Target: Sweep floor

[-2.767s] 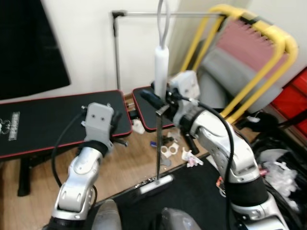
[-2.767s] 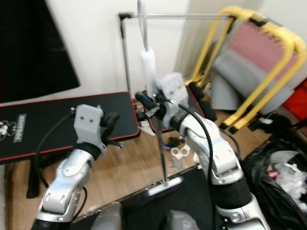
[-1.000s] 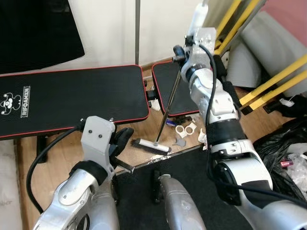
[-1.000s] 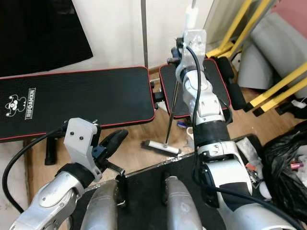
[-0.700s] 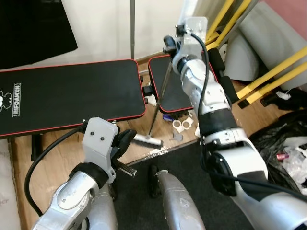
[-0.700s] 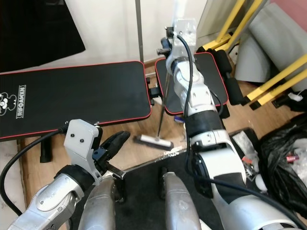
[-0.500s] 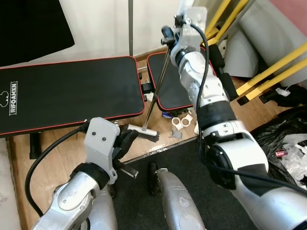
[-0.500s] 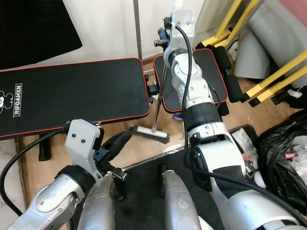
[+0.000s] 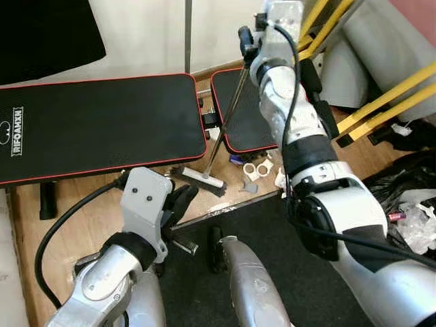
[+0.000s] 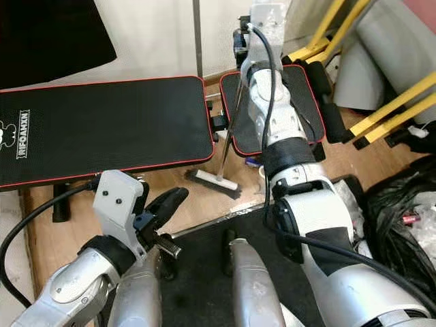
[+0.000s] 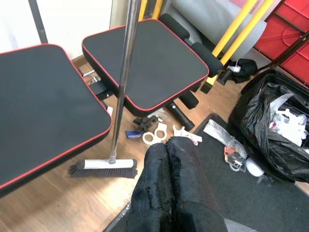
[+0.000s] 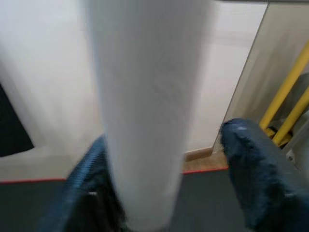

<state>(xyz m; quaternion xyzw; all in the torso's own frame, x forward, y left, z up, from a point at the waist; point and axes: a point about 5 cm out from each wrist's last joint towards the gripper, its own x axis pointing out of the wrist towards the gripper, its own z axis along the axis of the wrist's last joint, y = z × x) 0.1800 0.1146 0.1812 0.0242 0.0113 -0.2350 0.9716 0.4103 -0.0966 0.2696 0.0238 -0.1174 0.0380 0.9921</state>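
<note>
The right gripper (image 9: 251, 42) reaches far forward and holds its open fingers around the broom (image 9: 221, 121) high on its handle; in the right wrist view the two black fingers (image 12: 251, 169) sit on either side of the white grip, not closed around it. The broom's shaft slants down to its brush head (image 9: 198, 180), which rests on the wooden floor (image 9: 68, 204) just near the edge of the large black bench pad (image 9: 102, 122) and left of the scattered litter (image 9: 255, 170), the white rings and scraps lying beside the smaller pad (image 11: 149, 58). The left gripper (image 9: 178, 202) hangs low and near, fingers pressed together and holding nothing. The main risk, as I judge it, is the shaft catching in the gap between the two pads, or the brush head jamming under the bench frame, which would twist the handle between the fingers. A stroke pulled from here may also miss the litter, since the head lies left of it. The edge of the black mat (image 9: 272, 238) could stop debris swept towards the robot, and the black rubbish bag (image 9: 409, 204) on the right lies close to the arm's swing.
</note>
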